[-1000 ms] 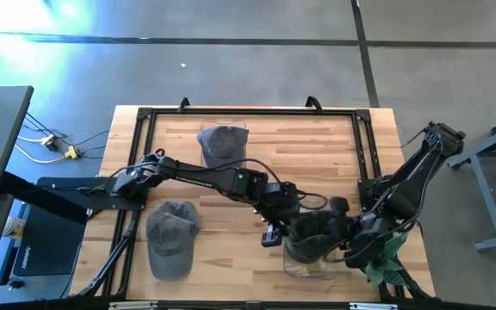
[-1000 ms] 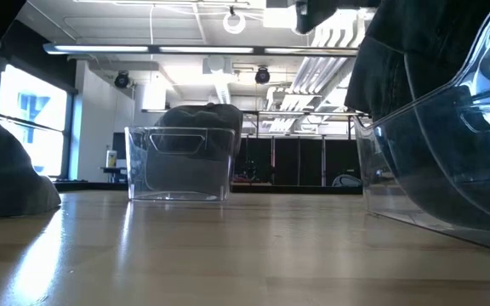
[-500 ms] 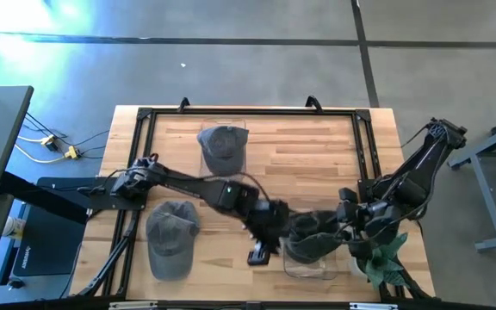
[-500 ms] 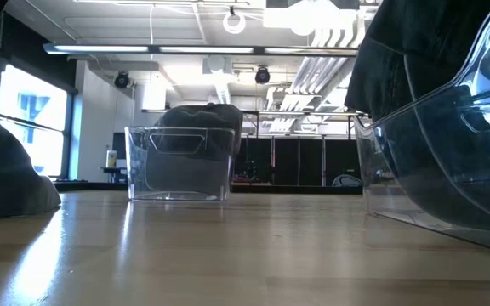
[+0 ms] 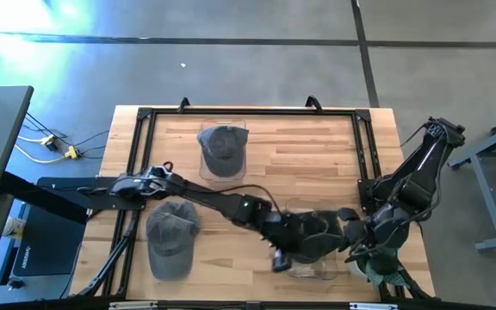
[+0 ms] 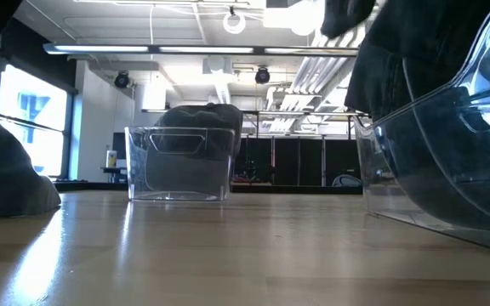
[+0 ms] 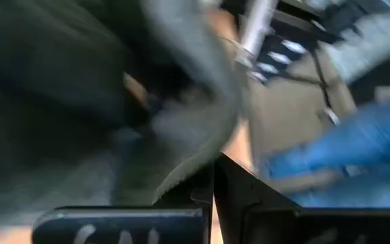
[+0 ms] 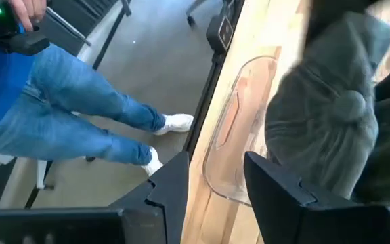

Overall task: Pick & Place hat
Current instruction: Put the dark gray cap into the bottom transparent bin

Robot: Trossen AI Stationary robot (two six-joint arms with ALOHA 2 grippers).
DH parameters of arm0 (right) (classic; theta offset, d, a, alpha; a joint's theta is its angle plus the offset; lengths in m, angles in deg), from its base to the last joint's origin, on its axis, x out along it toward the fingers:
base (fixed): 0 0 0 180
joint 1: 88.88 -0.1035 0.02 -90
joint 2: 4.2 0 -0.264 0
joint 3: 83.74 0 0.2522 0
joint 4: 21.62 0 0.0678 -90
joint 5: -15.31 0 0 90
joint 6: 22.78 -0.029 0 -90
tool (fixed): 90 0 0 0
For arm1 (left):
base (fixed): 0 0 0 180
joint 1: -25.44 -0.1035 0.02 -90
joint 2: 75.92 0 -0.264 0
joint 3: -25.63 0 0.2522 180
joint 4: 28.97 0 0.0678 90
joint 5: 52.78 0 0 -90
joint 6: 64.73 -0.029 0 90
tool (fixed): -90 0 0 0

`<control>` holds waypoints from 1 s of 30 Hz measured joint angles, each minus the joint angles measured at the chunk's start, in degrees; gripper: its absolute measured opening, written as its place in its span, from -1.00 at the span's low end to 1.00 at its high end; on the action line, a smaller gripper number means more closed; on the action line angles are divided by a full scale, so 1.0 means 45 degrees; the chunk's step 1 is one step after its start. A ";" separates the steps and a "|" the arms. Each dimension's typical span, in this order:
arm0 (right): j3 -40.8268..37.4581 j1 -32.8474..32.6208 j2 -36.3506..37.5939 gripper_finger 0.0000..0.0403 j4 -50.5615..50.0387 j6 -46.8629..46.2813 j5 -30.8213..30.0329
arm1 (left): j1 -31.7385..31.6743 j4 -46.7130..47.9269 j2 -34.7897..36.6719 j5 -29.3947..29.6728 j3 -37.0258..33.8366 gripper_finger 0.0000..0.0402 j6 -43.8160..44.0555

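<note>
While the left arm stretches across the wooden table (image 5: pixel 308 146), its left gripper (image 5: pixel 289 245) sits at the clear bin (image 5: pixel 313 265) near the front edge, and its 2 fingers are squeezed right together. From the left wrist view, the dark fabric of a hat (image 5: pixel 317 237) fills the space just past those fingers, but it is too blurry to tell if the fingers have pinched the cloth. This hat lies on and partly in the clear bin, with its gray brim hanging toward the bin's rim. On the other side of the bin is the right gripper (image 5: pixel 360 234), close to the hat. Its 2 fingers (image 8: pixel 171 186) stand apart with a gap between them, and nothing sits in that gap. Looking past them, you can see the gray hat with its top button and the curved wall of the bin underneath. A 2nd hat (image 5: pixel 224 148) rests in another clear bin (image 6: pixel 179 163) toward the back of the table. A 3rd hat (image 5: pixel 170 238) lies flat on the wood on the left side, well apart from the others. Beyond the table edge, the right wrist view shows a person (image 8: pixel 59 102) in blue jeans and white shoes standing on the floor.
</note>
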 joint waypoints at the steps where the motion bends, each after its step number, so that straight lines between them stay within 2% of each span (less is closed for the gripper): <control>1: 0.0000 -0.0067 -0.0031 -0.32 -0.0035 -0.0067 0.0028 | -0.0120 -0.0222 -0.0112 0.0300 0.0000 -0.99 0.0153; 6: 0.0000 -0.0565 -0.0026 -0.37 -0.0710 -0.0703 -0.0114 | -0.0512 -0.0900 -0.0199 0.1576 0.0000 -0.98 0.0319; 13: 0.0000 -0.0986 -0.0026 -0.39 -0.1803 -0.0718 -0.1562 | -0.0866 -0.0884 -0.0022 0.1266 -0.0020 -0.98 0.0678; 17: 0.0000 -0.0928 -0.0026 -0.39 -0.1837 -0.0196 -0.2418 | -0.0790 -0.0650 0.0787 0.0374 0.0033 -0.98 0.1378; 19: -0.0083 -0.0820 -0.0026 -0.39 -0.1805 0.0052 -0.2823 | -0.0760 0.0141 0.1107 -0.0350 0.0035 -0.98 0.2094; 23: -0.0618 -0.0501 -0.0026 -0.39 -0.1647 0.0493 -0.2820 | -0.0524 0.1477 0.1081 -0.1003 -0.0012 -0.98 0.2962; 30: -0.0717 -0.0225 0.0202 -0.39 -0.1820 0.0473 -0.2482 | -0.0284 0.2075 0.0466 0.1502 -0.0019 -0.98 0.2872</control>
